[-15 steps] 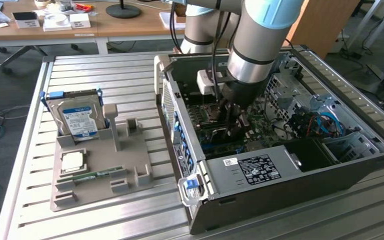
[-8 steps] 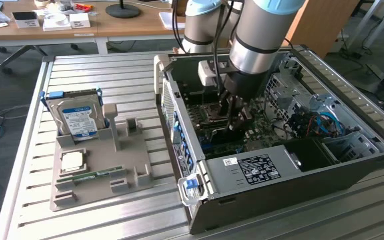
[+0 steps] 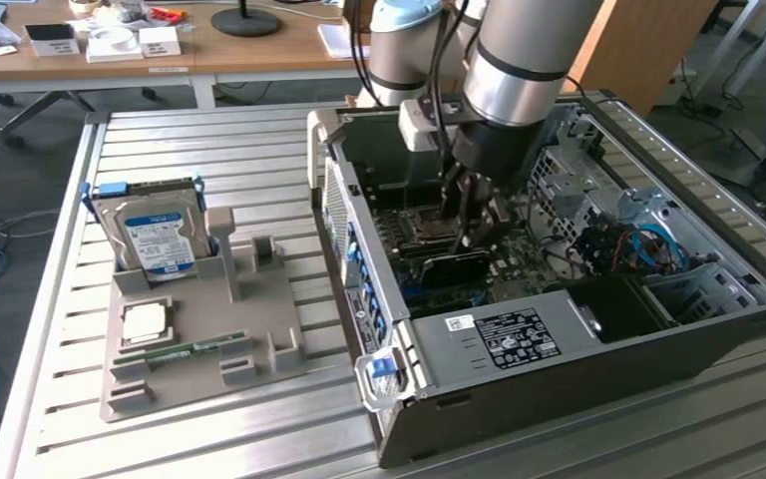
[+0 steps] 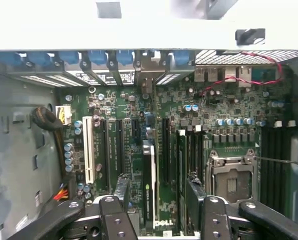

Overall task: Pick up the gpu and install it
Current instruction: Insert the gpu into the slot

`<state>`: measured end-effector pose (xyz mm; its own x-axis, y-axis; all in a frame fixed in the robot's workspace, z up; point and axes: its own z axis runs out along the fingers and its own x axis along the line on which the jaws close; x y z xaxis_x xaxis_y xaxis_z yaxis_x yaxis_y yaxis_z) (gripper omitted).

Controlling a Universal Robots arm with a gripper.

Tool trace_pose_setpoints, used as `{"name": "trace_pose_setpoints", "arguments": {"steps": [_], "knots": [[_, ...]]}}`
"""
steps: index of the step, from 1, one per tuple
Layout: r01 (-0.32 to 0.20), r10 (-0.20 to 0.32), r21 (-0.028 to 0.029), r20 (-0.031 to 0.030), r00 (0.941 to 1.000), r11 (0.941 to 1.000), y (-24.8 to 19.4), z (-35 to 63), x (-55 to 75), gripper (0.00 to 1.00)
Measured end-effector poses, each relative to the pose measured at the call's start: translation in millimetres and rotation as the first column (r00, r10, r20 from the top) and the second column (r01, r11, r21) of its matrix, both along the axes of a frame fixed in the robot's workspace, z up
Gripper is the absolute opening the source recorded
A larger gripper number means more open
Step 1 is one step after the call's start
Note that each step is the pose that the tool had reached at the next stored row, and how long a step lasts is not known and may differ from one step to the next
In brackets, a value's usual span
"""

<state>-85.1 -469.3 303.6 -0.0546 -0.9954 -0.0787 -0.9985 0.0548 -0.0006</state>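
Fingers (image 4: pixel 120 192) of the gripper (image 4: pixel 156 197) are standing spread and released, straddling the gpu (image 4: pixel 149 185), which is sitting upright in a motherboard (image 4: pixel 229 120) slot inside the computer case (image 3: pixel 702 329), so installation is looking essentially complete.

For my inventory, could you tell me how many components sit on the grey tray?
3: silver blue-labelled hard drive upright at the back, square silver processor in front, narrow green memory stick nearest. None seem hidden.

A lab or workshop is shown by the metal table (image 3: pixel 223 140), open computer case (image 3: pixel 702 339) and wooden desks (image 3: pixel 263 50) at twelve o'clock.
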Motion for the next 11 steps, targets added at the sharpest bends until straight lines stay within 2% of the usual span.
{"name": "trace_pose_setpoints", "arguments": {"steps": [8, 11], "knots": [[0.000, 0.000, 0.0000, 0.0000, 1.0000, 1.0000, 0.0, 2.5, 0.0, 0.58], [0.000, 0.000, -0.0003, 0.0000, 1.0000, 1.0000, 0.0, 9.3, 0.0, 0.58]]}}
